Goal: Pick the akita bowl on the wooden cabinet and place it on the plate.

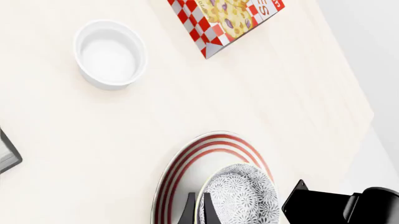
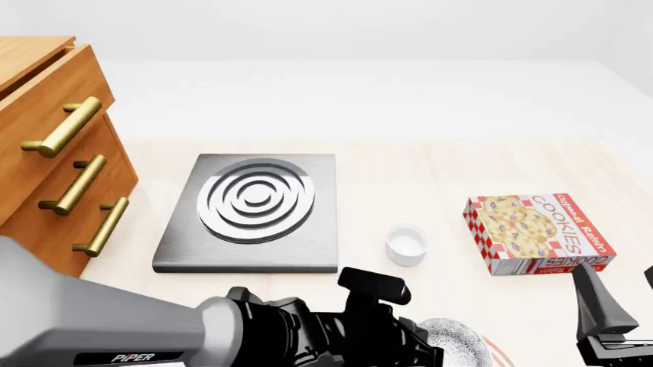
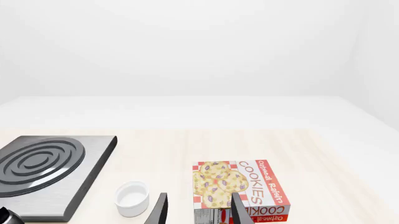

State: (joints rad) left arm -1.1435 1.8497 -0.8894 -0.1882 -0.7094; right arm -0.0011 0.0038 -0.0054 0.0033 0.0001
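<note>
The akita bowl (image 1: 243, 196), speckled black and white, sits over the plate (image 1: 181, 172), a white plate with red rings near the table's front edge. My left gripper (image 1: 199, 201) is shut on the bowl's rim, one finger inside and one outside. I cannot tell whether the bowl rests on the plate or hangs just above it. In the front view my left arm covers the left part of the bowl (image 2: 456, 339) and plate (image 2: 500, 352). My right gripper (image 3: 198, 210) is open and holds nothing, at the front right beside the plate. The wooden cabinet (image 2: 46, 160) stands at the far left.
A grey square stove (image 2: 255, 206) with silver rings lies beside the cabinet. A small white cup (image 2: 405, 244) stands beside the stove's right corner. A cookies box (image 2: 536, 233) lies to the right. The right gripper's black body (image 1: 339, 205) is close to the plate.
</note>
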